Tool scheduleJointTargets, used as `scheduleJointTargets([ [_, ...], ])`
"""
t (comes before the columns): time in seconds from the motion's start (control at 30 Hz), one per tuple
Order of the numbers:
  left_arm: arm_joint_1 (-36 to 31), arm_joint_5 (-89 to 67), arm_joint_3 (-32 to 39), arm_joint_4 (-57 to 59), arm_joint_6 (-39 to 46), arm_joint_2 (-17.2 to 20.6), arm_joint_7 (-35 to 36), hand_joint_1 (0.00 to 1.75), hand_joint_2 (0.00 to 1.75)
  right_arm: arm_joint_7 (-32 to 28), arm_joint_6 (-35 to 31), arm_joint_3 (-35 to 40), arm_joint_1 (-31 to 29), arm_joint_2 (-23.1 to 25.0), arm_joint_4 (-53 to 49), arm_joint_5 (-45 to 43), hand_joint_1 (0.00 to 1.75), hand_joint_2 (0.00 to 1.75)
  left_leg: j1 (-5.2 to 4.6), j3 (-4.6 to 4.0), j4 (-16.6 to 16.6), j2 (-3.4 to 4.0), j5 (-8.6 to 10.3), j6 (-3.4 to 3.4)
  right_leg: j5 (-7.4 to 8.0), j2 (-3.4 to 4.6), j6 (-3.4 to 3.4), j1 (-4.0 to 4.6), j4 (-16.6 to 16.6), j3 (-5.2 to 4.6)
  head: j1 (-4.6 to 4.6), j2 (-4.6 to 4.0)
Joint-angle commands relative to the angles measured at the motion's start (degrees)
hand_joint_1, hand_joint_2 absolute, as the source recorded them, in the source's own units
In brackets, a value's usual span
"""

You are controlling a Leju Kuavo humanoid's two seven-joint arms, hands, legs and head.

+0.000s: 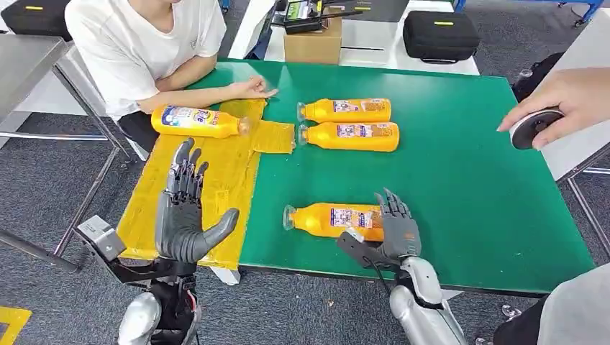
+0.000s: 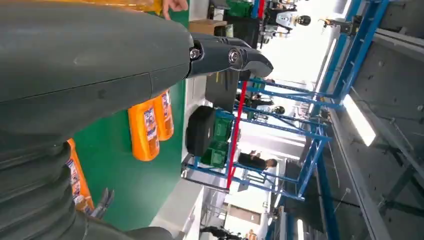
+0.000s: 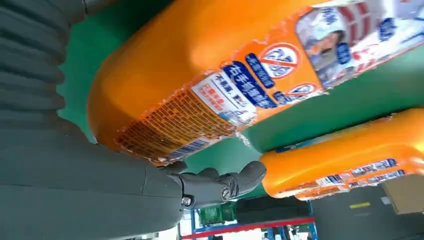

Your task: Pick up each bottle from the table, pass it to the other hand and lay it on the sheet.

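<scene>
In the head view, the right robot hand (image 1: 394, 228) is open beside the nearest bottle (image 1: 332, 219), lying at six o'clock on the green worktop (image 1: 460, 180); the left robot hand (image 1: 183, 212) is hovering spread, holding nothing, over the yellow sheet (image 1: 226, 180). In the right wrist view, the bottle (image 3: 200, 80) is in front of the robot hand's palm, not touching it

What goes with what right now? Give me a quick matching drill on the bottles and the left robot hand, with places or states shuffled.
Things:
1. near bottle
2. far bottle pair
3. bottle with blue label
4. left robot hand

Places or states:
A. lying on the yellow sheet
B. open, held up over the sheet's near part
C. lying side by side on the green table, beyond the near bottle
D. on the table at the right robot hand

Pairs: 1-D, 2-C, 3-A, 4-B
</scene>
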Motion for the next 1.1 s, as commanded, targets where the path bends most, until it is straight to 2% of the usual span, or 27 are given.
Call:
scheduleJointTargets([
  [0.03,-2.8,0.0,-2.1,4.2,-0.1,2.7,2.2,0.00,1.75,3.5,4.5,0.8,-7.1,-0.5,13.1,0.0,0.00,1.75,0.02,0.44,-0.1,0.06,-0.11,-0.09,-0.11,-0.02,-0.15,0.05,-0.1,0.43,0.00,0.00],
  [0.13,-3.2,-0.1,-2.8,5.1,-0.2,2.9,4.0,0.00,1.75,4.1,4.7,0.8,-8.4,-0.5,14.8,0.1,0.00,1.75,0.00,0.17,-0.1,0.03,0.00,-0.04,-0.01,-0.02,-0.07,0.01,-0.1,0.17,0.00,0.00],
  [0.27,-3.1,0.8,-4.4,6.8,-1.6,4.1,7.4,0.00,1.75,3.2,5.4,0.0,-8.6,-0.6,16.3,-1.5,0.00,1.75,-0.01,0.30,-0.1,0.02,0.00,-0.05,-0.03,-0.05,-0.09,0.01,-0.1,0.29,0.00,0.00],
  [0.47,-4.3,1.9,-5.8,6.4,-2.8,4.6,7.1,0.00,1.75,0.1,4.9,0.1,-9.0,-0.5,19.5,-3.0,0.00,1.75,0.05,0.62,-0.1,0.05,-0.09,-0.11,-0.10,-0.11,-0.20,0.07,-0.1,0.63,0.00,0.00],
  [0.5,-4.5,2.5,-6.0,6.5,-3.0,4.7,7.4,0.00,1.75,0.1,5.7,0.5,-9.5,-0.6,20.5,-2.9,0.14,1.75,0.04,0.55,-0.1,0.06,-0.05,-0.09,-0.06,-0.10,-0.16,0.06,-0.1,0.54,0.00,0.00],
  [0.53,-4.9,3.3,-6.2,6.9,-3.5,4.8,7.9,0.00,1.75,0.3,6.5,0.4,-10.1,-0.7,21.6,-3.2,0.58,1.75,0.05,0.49,-0.1,0.04,-0.02,-0.07,-0.03,-0.11,-0.12,0.06,-0.1,0.47,0.00,0.00],
  [0.57,-5.2,4.2,-6.5,7.3,-3.8,4.9,8.4,0.00,1.75,0.4,8.3,0.6,-10.9,-1.0,23.3,-3.4,1.34,1.75,0.05,0.61,-0.1,0.03,-0.04,-0.10,-0.06,-0.14,-0.17,0.07,-0.1,0.59,-0.02,0.00],
  [0.6,-5.5,4.8,-6.8,7.7,-4.0,5.1,8.7,0.00,1.75,0.5,9.4,0.8,-11.5,-1.3,24.3,-3.6,1.71,1.75,0.05,0.60,-0.1,0.06,-0.04,-0.10,-0.06,-0.12,-0.18,0.08,-0.1,0.56,0.00,0.00],
  [0.7,-6.0,6.7,-7.0,9.0,-4.7,5.7,10.4,0.00,1.75,0.6,12.0,0.4,-12.5,-1.9,26.4,-4.6,1.75,1.75,0.03,0.61,-0.1,0.08,0.01,-0.05,0.02,-0.04,-0.13,0.05,-0.1,0.54,0.00,0.00],
  [0.77,-6.6,6.8,-7.2,9.9,-4.6,5.8,10.7,0.00,1.75,-0.3,11.3,-0.4,-12.3,-2.2,26.7,-5.8,1.75,1.75,0.04,0.77,-0.1,0.19,0.02,-0.07,0.12,0.02,-0.25,0.07,-0.2,0.62,0.00,0.00],
  [0.87,-7.4,7.0,-7.5,10.6,-4.3,5.8,10.8,0.00,1.75,-2.9,9.8,-1.4,-11.8,-2.3,26.6,-7.5,1.75,1.75,0.05,0.99,-0.1,0.14,-0.02,-0.09,0.10,-0.01,-0.26,0.08,-0.2,0.75,0.02,0.00],
  [0.93,-7.9,7.3,-7.9,11.0,-4.2,5.9,10.8,0.00,1.75,-6.0,11.8,-3.6,-11.2,-1.9,26.3,-11.2,1.75,1.75,0.06,1.10,-0.1,0.07,0.01,-0.12,0.09,-0.10,-0.32,0.09,-0.2,0.49,0.00,0.00],
  [1.07,-8.2,7.5,-8.1,11.2,-4.1,6.0,10.6,0.00,1.75,-7.4,12.0,-3.5,-10.9,-2.2,26.1,-11.9,1.75,1.75,0.06,1.18,-0.1,0.09,-0.09,-0.05,0.04,0.01,-0.29,0.10,-0.2,0.50,0.02,0.00],
  [1.1,-8.3,7.5,-8.2,11.2,-4.1,6.0,10.5,0.00,1.75,-9.3,11.8,-3.4,-10.6,-2.4,25.7,-12.3,1.75,1.75,0.07,1.18,-0.2,0.11,-0.06,-0.07,0.08,0.01,-0.31,0.11,-0.3,0.70,-0.02,-0.02],
])
